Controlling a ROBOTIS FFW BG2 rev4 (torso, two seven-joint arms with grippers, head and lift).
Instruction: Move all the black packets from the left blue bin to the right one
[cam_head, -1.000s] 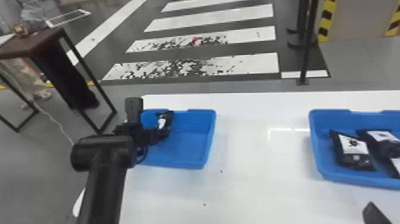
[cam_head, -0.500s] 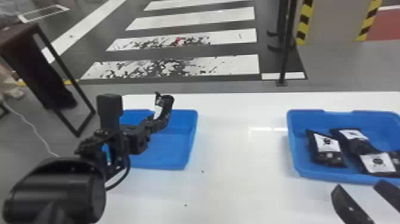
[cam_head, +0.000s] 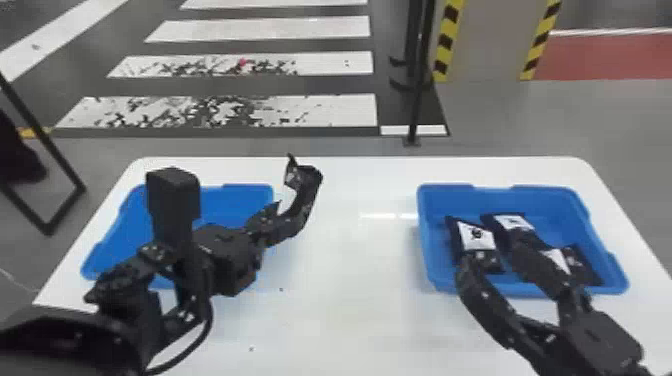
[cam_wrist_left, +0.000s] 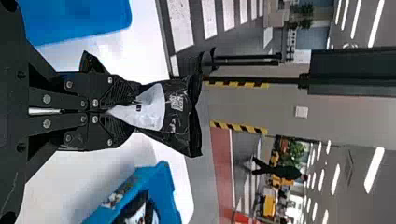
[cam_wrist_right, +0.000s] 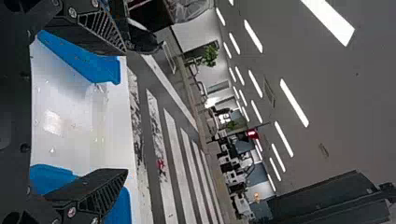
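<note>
The white bench (cam_head: 345, 310) carries the left blue bin (cam_head: 117, 240) and, well apart, the right blue bin (cam_head: 560, 212). The right claw (cam_head: 492, 255) is spread wide, empty, over the right blue bin's near side. The left claw (cam_head: 275, 222) is closed on one black packet (cam_head: 307, 192) above the bench, between the bins. At least three other packets (cam_head: 477, 237) lie in the right blue bin.

Left arm (cam_head: 70, 345) in from lower left, wrist bent toward the robot's right, cable (cam_head: 192, 340) looping below. Left gripper (cam_head: 275, 225) aimed forward and rightward – fingers pinched together. Right gripper (cam_head: 492, 255) in from lower right, aimed forward and a bit left – two fingers spread well apart.
</note>
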